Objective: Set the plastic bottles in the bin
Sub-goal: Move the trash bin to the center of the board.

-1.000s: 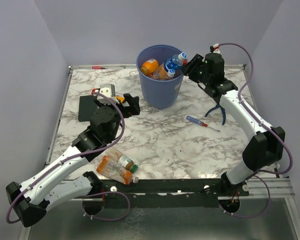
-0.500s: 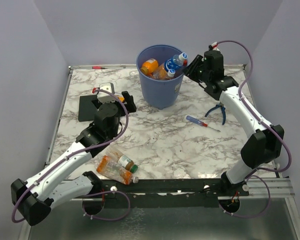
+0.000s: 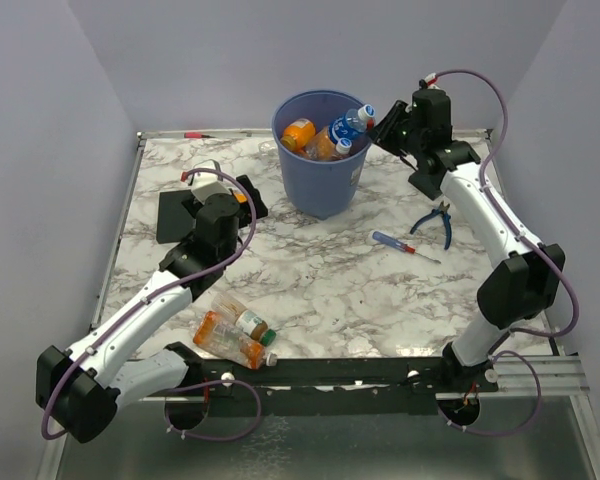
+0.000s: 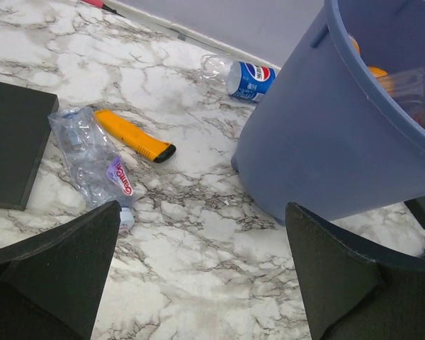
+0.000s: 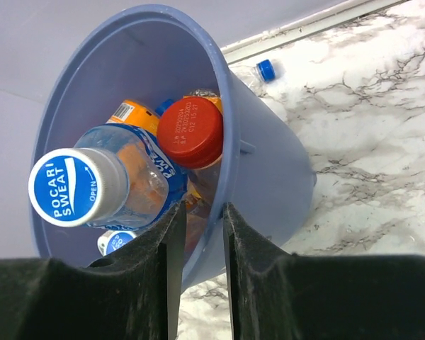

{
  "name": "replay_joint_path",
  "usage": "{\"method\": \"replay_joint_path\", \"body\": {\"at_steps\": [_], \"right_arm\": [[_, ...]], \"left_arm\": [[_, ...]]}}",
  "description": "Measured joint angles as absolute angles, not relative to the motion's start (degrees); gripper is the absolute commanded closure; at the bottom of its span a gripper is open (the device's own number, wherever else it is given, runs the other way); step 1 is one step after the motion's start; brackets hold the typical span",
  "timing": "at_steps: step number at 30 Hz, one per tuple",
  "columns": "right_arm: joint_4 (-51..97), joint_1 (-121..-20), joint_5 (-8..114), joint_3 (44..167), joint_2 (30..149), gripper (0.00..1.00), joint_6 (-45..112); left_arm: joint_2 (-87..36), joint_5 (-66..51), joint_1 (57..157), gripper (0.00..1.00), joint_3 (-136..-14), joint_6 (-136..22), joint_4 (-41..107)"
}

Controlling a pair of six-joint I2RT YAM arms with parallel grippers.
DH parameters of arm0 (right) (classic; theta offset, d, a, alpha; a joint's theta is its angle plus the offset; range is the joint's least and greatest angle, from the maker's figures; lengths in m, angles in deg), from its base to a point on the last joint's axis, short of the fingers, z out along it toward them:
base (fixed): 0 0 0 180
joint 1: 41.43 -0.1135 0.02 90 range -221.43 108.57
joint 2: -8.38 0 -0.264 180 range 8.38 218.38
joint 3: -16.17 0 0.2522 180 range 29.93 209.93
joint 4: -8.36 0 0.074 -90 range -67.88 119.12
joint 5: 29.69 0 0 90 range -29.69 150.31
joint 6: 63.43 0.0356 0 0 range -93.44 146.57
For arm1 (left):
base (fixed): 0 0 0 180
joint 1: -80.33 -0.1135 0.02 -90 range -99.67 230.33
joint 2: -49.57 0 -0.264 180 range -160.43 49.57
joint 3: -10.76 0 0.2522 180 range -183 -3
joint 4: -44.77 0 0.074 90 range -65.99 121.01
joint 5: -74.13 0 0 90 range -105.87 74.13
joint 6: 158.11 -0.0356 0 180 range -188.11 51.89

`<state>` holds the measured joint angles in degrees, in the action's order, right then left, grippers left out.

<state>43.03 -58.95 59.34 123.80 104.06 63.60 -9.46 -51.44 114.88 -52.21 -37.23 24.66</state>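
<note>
The blue bin (image 3: 320, 185) stands at the back middle of the table with several plastic bottles (image 3: 342, 128) piled in it. My right gripper (image 3: 383, 128) is closed on the bin's right rim (image 5: 227, 170), one finger inside and one outside. A Pocari Sweat bottle (image 5: 92, 185) and a red-capped bottle (image 5: 191, 131) lie just inside. My left gripper (image 3: 248, 198) is open and empty well above the table, left of the bin (image 4: 340, 142). A crushed clear bottle (image 4: 92, 159) lies ahead on its left. A Pepsi bottle (image 4: 242, 75) lies behind the bin. Two orange-labelled bottles (image 3: 235, 330) lie near the front edge.
A black slab (image 3: 175, 215) lies left of my left gripper, also seen in the left wrist view (image 4: 7, 142). An orange utility knife (image 4: 131, 133) lies beside the crushed bottle. A screwdriver (image 3: 405, 246) and pliers (image 3: 435, 220) lie right of the bin.
My left gripper has moved down and slightly left, toward the slab. My right gripper has stayed in place at the bin's rim.
</note>
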Motion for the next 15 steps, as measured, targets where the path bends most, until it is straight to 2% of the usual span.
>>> {"method": "replay_joint_path", "body": {"at_steps": [3,7,9,15], "right_arm": [[44.2,-58.9,58.6,125.5,105.7,0.71,63.6],[46.3,-58.6,57.5,127.6,107.7,0.61,63.6],[47.7,-58.6,57.2,128.1,108.2,0.6,63.5],[49.9,-58.6,55.8,128.9,108.9,0.74,63.0]], "left_arm": [[-9.5,-51.2,114.4,0.01,-52.2,-36.7,24.7],[-9.2,-51.1,113.9,0.01,-52.1,-36.3,24.7],[-8.7,-51.1,113.7,0.01,-51.6,-36.2,24.9],[-8.2,-50.7,113.4,0.01,-50.1,-35.8,25.2]]}}
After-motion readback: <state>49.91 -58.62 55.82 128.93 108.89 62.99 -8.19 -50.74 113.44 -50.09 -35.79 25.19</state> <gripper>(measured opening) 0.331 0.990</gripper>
